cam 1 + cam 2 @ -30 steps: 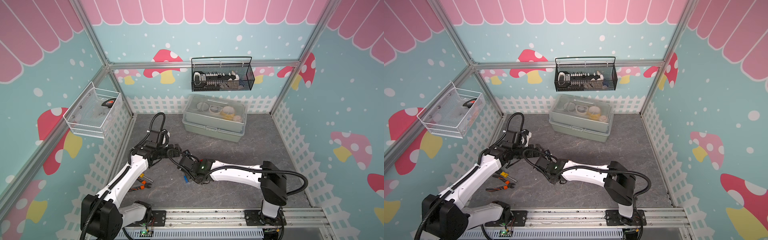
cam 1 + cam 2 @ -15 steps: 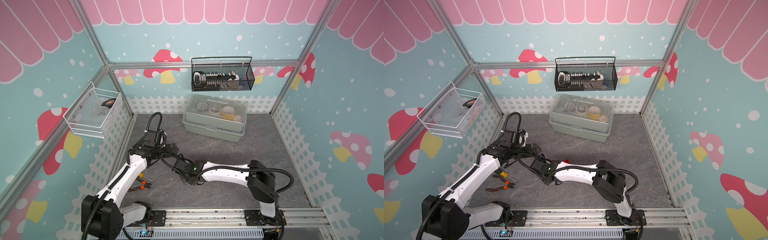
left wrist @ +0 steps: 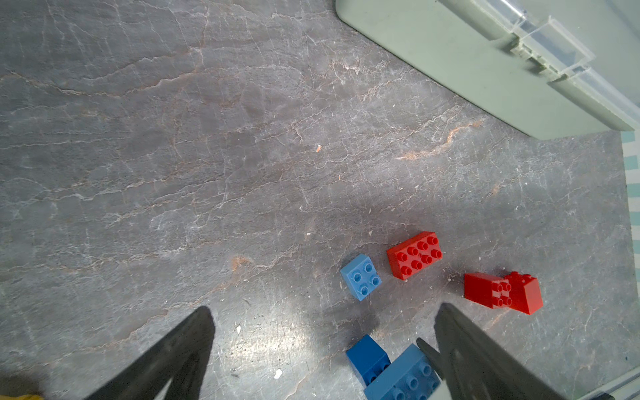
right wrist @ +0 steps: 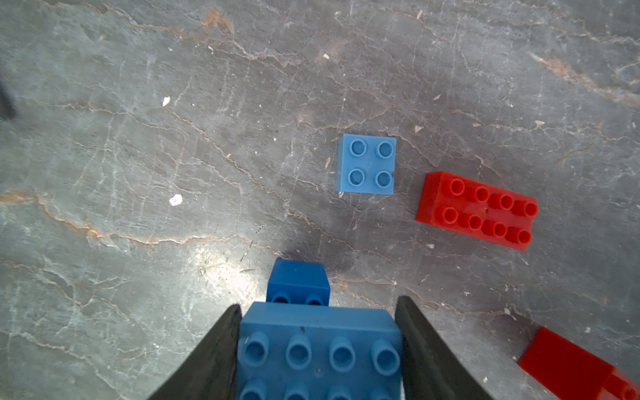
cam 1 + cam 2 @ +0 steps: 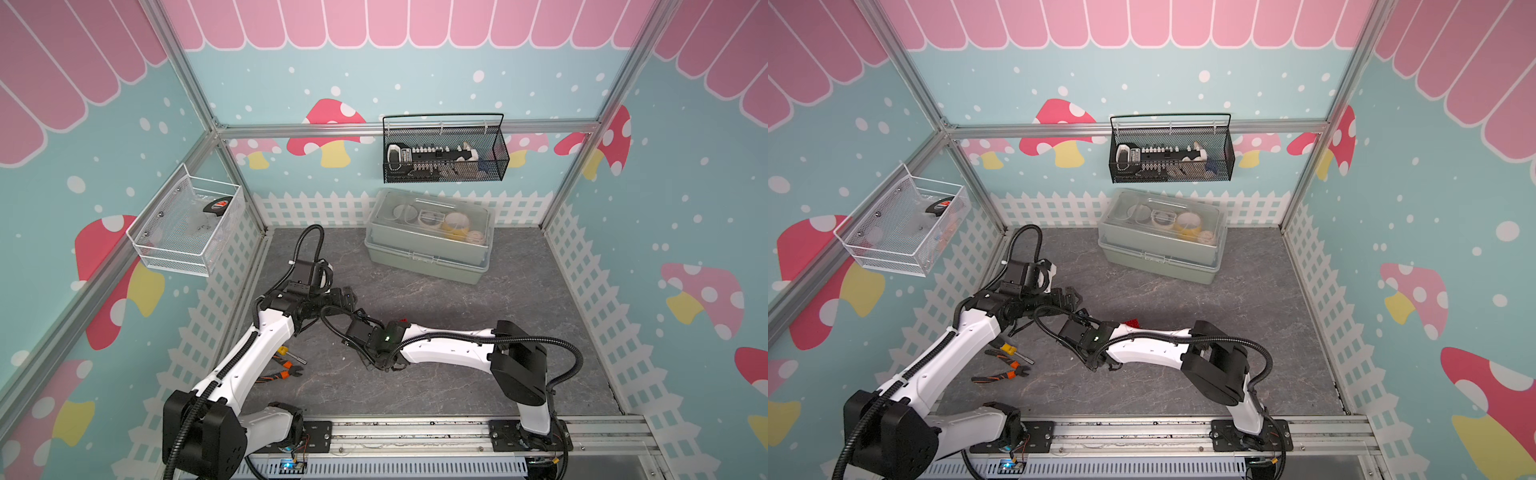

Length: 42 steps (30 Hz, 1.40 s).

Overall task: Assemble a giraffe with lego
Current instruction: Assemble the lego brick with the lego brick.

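My right gripper (image 4: 318, 304) is shut on a light-blue lego brick (image 4: 320, 349) low over the mat, with a separate darker blue brick (image 4: 298, 278) standing on the mat just beyond it. Loose lego lies ahead: a light-blue square brick (image 4: 367, 163), a red long brick (image 4: 477, 210) and a red joined pair (image 3: 502, 292). My left gripper (image 3: 322, 332) is open and empty, one of its fingers (image 3: 464, 346) beside the held blue brick (image 3: 398, 374). In both top views the two grippers (image 5: 349, 297) (image 5: 376, 361) meet left of centre. No giraffe figure is in view.
Orange-handled pliers (image 5: 282, 372) and a yellow-handled tool (image 5: 286, 354) lie under the left arm. A grey-green lidded box (image 5: 428, 239) stands at the back. A black wire basket (image 5: 442, 151) and a white mesh basket (image 5: 187, 224) hang on the walls.
The right arm's elbow has swung left and its wrist now covers the blue bricks in the top views. The left arm has drawn back slightly.
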Motion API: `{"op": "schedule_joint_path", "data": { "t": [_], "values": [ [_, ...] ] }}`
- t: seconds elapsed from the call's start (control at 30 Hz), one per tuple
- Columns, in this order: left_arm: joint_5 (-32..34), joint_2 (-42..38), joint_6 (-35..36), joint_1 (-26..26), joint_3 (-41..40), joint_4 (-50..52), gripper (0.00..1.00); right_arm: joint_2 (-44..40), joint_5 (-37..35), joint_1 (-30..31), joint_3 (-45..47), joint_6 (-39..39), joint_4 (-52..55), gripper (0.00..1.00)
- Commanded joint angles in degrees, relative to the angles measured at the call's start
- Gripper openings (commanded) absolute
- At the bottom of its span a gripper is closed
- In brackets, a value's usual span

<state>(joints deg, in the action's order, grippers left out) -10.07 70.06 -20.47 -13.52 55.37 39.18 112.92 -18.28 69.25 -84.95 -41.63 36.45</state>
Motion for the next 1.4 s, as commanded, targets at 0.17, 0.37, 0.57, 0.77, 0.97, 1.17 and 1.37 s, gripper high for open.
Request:
{"op": "schedule_joint_path", "data": {
  "t": [0.17,0.37,0.57,0.77,0.97,1.17,1.37],
  "values": [
    [-1.4,-0.9,-0.3,0.0,0.3,0.6,0.99,1.3,0.7,-1.7,-1.0,-1.4,2.2,0.46],
    [-1.3,-0.9,-0.2,0.0,0.3,0.6,0.99,1.3,0.5,-2.1,-0.5,-1.6,2.8,0.46],
    [-1.0,-0.9,-0.4,-0.1,0.3,0.6,0.99,1.1,-0.2,-2.5,0.6,-2.4,2.7,0.45],
    [-0.4,-1.0,-0.3,0.0,0.3,0.7,0.99,1.7,-0.7,-2.5,1.2,-3.3,1.6,0.45],
    [0.9,-0.8,-0.3,0.0,0.5,1.3,0.99,2.5,-0.3,-2.5,1.4,-3.6,1.3,0.45],
    [4.3,-0.5,-0.2,0.2,0.8,2.6,0.99,2.1,-0.3,-2.5,3.1,-4.3,0.6,0.45],
    [5.1,0.2,-0.3,0.7,1.0,3.2,0.99,1.3,-0.3,-2.5,5.1,-6.0,0.1,0.45]
  ]
}}
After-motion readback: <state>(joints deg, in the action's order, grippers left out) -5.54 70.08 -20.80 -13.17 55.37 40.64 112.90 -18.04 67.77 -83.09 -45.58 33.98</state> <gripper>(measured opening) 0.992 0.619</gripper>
